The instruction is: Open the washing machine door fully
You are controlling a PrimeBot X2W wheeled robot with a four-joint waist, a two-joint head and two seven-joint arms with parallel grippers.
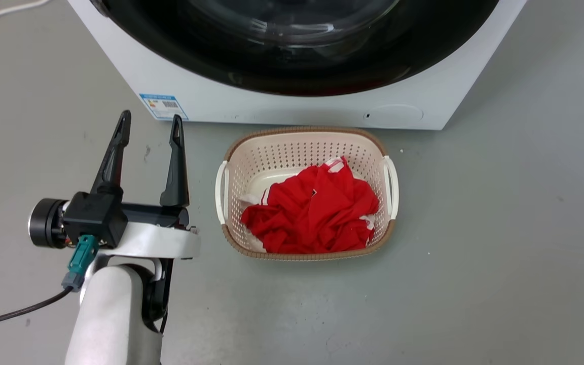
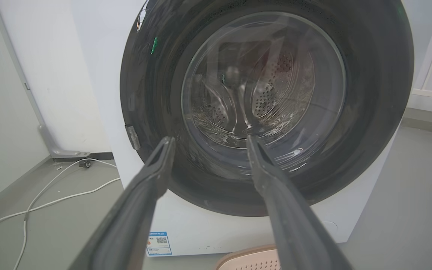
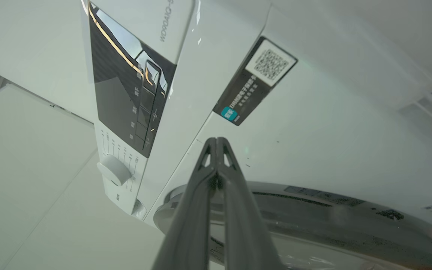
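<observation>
The washing machine door (image 2: 264, 93) looks ajar, standing off the white machine front (image 2: 201, 232), with the basket (image 1: 306, 133) just before it on the floor (image 1: 500, 228). The left gripper (image 2: 208, 140) hovers before the glass, jaws wide and empty; the right gripper (image 3: 216, 139), jaws pressed together, points above the door's top. Best to catch the rim's free edge, then swing wide, clear of the basket
</observation>
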